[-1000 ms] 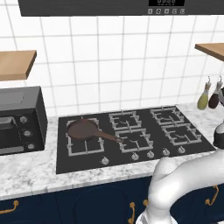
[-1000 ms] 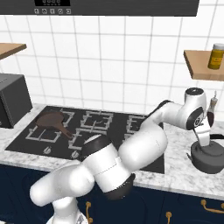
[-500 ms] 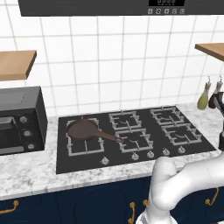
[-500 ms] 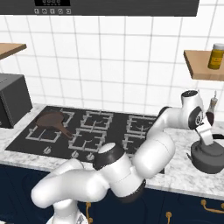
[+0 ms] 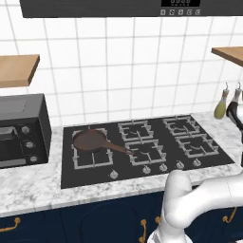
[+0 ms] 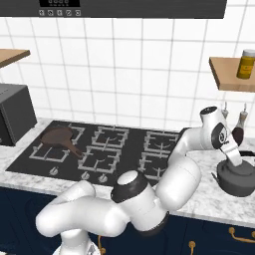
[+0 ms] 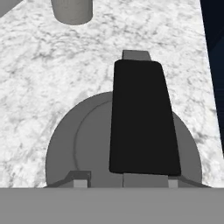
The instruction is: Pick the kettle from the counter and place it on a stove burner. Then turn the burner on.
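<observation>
Arm dropped closer over kettle (image 6: 239, 178) right of cooktop (image 6: 99, 149). Gripper (image 6: 238, 160) state: cannot tell. You faced rigid, likely slippery metal; take dark arched handle (image 7: 142, 118).

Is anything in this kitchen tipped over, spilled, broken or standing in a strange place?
Nothing stands out. The squat silver-grey metal kettle stands upright on the speckled marble counter, and the brown frying pan sits flat on the black glass cooktop. No spill or damage shows.

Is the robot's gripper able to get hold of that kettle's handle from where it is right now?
Probably yes: the gripper hangs right above the kettle on the counter, and nothing lies between it and the dark handle.
</observation>
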{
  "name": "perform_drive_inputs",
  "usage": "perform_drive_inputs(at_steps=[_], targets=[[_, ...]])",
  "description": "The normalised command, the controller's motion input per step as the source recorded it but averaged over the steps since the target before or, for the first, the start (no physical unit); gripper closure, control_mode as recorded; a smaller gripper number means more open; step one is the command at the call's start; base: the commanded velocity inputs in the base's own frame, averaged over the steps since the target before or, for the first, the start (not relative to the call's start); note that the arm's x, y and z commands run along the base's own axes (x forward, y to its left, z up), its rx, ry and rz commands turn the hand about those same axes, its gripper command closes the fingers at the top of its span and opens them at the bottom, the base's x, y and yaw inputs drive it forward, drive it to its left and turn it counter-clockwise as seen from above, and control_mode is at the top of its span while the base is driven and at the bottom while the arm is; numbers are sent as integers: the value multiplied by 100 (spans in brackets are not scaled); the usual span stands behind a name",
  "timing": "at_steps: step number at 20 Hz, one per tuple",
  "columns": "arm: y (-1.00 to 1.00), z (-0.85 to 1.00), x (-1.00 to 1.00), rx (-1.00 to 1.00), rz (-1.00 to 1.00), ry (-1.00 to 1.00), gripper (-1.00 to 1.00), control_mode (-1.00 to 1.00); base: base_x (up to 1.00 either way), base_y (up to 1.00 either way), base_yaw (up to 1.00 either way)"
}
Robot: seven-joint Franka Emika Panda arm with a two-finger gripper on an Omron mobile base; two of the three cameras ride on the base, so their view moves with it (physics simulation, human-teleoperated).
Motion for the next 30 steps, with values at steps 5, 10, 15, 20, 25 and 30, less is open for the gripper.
perform_drive_inputs(at_steps=[5,10,15,20,25,30], targets=[[24,12,0,0,-3,-3,100,-100,0,0,0],[64,42,-3,-4,-11,-18,100,-100,0,0,0],[95,56,0,-10,-17,-22,100,-100,0,0,0],[100,62,0,-10,-21,-24,100,-100,0,0,0],[100,19,0,-1,-18,-14,100,-100,0,0,0],[100,2,14,0,-9,-1,100,-100,0,0,0]])
